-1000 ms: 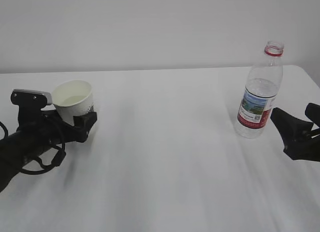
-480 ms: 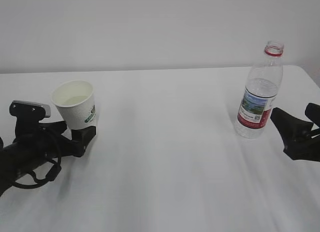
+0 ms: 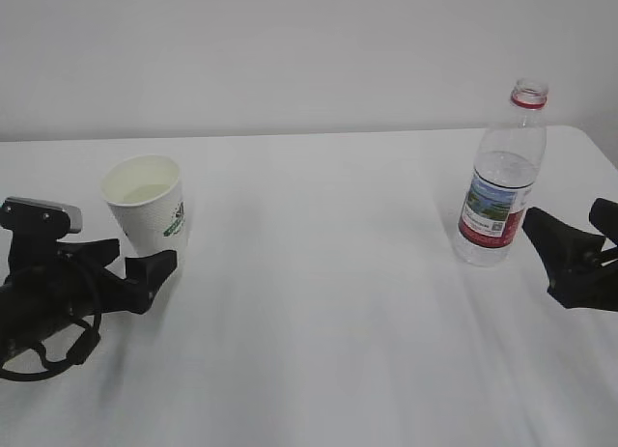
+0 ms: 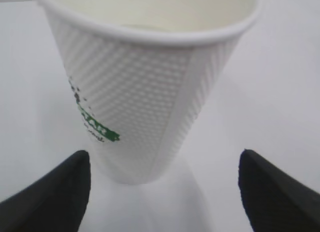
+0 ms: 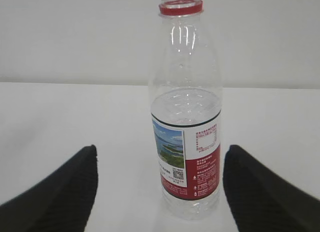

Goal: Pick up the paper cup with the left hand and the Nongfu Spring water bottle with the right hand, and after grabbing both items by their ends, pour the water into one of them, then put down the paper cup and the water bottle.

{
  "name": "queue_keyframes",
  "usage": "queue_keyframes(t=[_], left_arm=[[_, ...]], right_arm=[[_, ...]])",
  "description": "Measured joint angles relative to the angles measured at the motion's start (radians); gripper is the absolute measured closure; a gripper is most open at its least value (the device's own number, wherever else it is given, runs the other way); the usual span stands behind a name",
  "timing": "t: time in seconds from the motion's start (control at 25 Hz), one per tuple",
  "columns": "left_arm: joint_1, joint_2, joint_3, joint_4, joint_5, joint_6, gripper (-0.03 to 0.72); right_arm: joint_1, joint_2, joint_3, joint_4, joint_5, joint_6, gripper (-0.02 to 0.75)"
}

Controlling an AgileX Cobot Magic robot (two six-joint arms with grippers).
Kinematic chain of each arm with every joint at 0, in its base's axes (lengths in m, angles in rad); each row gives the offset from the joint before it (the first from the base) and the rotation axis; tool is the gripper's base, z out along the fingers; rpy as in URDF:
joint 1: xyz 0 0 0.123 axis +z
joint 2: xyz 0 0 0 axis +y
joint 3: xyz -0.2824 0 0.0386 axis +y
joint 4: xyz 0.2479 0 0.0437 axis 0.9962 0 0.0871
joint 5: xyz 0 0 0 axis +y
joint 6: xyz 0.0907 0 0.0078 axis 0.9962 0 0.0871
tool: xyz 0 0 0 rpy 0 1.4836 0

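The left end effector (image 3: 133, 264) lies low over the white worktop (image 3: 319, 302) near its left edge, black fingers spread wide and holding nothing. In the left wrist view its two fingertips (image 4: 55, 192) stand either side of the paper cup's base without touching the wall.

The paper cup (image 3: 146, 206) stands upright just beyond those fingers, on the left part of the worktop and back toward the far edge. It is small, white and tapered, narrower at the foot than at the rolled rim. Its wall carries a fine dotted embossing, with a smooth vertical seam and a green-and-dark printed logo low on one side. The inside is cream, and a little clear water (image 3: 143, 191) shows in it.

Well apart, near the right edge and the far right corner, the Nongfu Spring water bottle (image 3: 499, 177) stands upright with no cap. It is tall, clear and ribbed, with a red ring at the neck. Its label shows a landscape picture above a red band with small print. Water fills it to about the label's top.

The right end effector (image 3: 572, 244) sits at the right edge, just beside the bottle, its black fingers spread and empty.
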Motion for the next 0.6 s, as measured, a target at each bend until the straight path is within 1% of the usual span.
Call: queue_keyframes(t=[0.16, 0.36, 0.6], left_arm=[[0.0, -0.023, 0.016, 0.008, 0.0, 0.0, 0.003], [0.0, -0.061, 0.026, 0.049, 0.0, 0.0, 0.009], [0.0, -0.135, 0.028, 0.064, 0.002, -0.002, 0.046]], right_arm=[[0.0, 0.0, 0.0, 0.0, 0.0, 0.0, 0.145], [0.0, 0.0, 0.0, 0.0, 0.0, -0.001, 0.145], [0.0, 0.0, 0.0, 0.0, 0.0, -0.001, 0.145]])
